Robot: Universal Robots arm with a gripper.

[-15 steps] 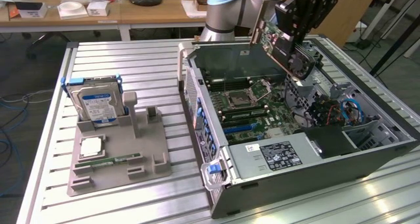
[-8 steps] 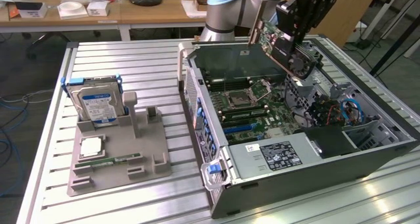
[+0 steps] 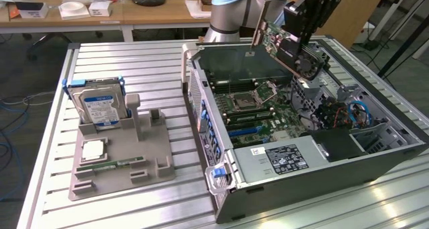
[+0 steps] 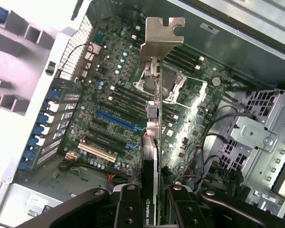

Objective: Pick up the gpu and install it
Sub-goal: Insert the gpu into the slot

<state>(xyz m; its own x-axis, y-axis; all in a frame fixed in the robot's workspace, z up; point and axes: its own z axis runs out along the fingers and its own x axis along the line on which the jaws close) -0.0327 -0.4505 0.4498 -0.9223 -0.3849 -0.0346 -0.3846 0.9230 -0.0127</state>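
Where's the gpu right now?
The gpu is clamped in the gripper, tilted, above the open computer case at the exterior view's upper right, over the motherboard, not yet in a slot.

**Counter Inventory, Exterior View**

An open computer case (image 3: 322,189) lies on the slatted metal counter (image 3: 134,63). At nine o'clock from it sits a gray holder (image 3: 124,181). A hard drive (image 3: 99,107) (blue-white label) stands upright at the holder's twelve o'clock, and a RAM stick (image 3: 110,164) lies flat toward six.

Case (image 3: 335,184) lies open above motherboard (image 3: 258,106); cables (image 3: 356,112) crowd alongside.
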